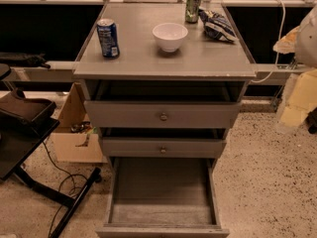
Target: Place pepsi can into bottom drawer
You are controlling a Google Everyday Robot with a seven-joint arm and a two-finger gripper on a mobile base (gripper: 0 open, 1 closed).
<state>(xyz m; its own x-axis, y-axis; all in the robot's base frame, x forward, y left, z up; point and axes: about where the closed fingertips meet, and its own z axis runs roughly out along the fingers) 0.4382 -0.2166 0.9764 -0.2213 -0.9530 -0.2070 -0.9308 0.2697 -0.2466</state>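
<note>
The pepsi can (pixel 108 38), blue with a silver top, stands upright on the left side of the grey cabinet top (pixel 148 58). The bottom drawer (pixel 162 192) is pulled fully open below, and its worn flat floor holds nothing. The two knobbed drawers above it (pixel 162 116) (pixel 163 148) are slightly out. My gripper is partly in view. A pale blurred shape (pixel 308 33) at the right edge is part of it, well away from the can.
A white bowl (pixel 170 35) sits mid-top. A green can (pixel 192 7) and a chip bag (pixel 218 26) are at the back right. A black stand with cables (pixel 29 133) and a cardboard box (pixel 74 133) are at the left on the floor.
</note>
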